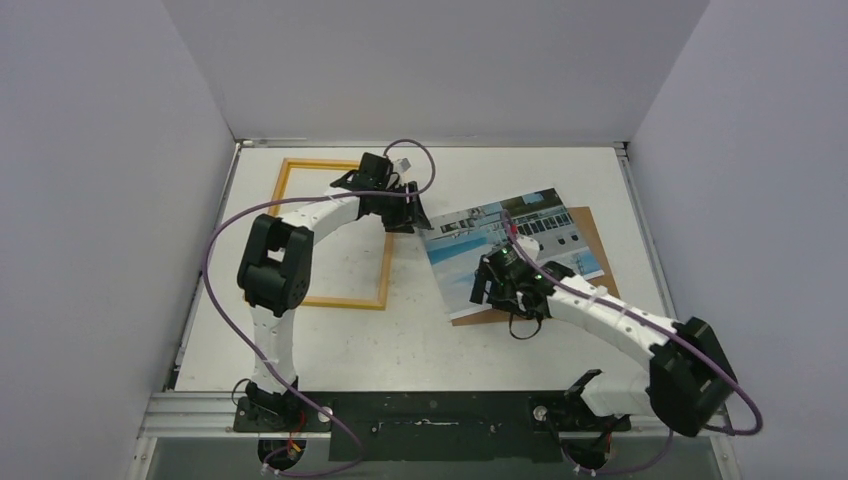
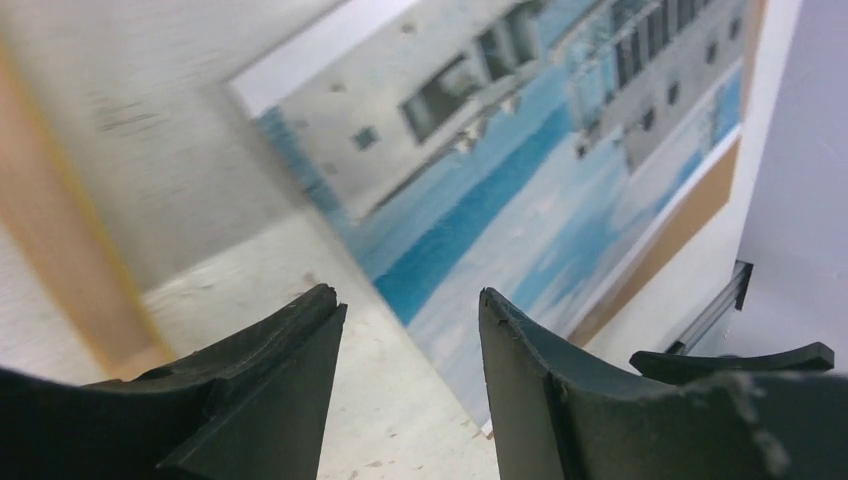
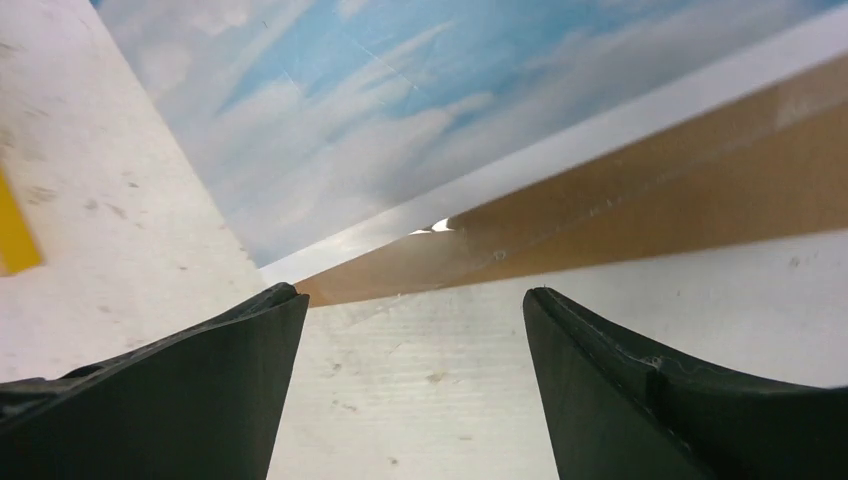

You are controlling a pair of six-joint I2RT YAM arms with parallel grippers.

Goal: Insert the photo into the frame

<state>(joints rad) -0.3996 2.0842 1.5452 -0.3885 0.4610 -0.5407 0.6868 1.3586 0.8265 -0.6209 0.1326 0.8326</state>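
The photo, a white building over blue water, lies tilted and face up on the brown backing board at the table's right middle. The frame, with its yellow-orange border, lies flat at the left. My left gripper hangs open between the frame's right side and the photo's left corner. In the left wrist view the left gripper has table and the photo's edge between its fingers, and the rest of the photo lies just ahead. My right gripper stands open at the photo's near-left corner, holding nothing, with the board just beyond.
White walls close in the white table on three sides. A metal rail runs along its right edge. Purple cables loop beside both arms. A yellow frame corner shows at the far left of the right wrist view.
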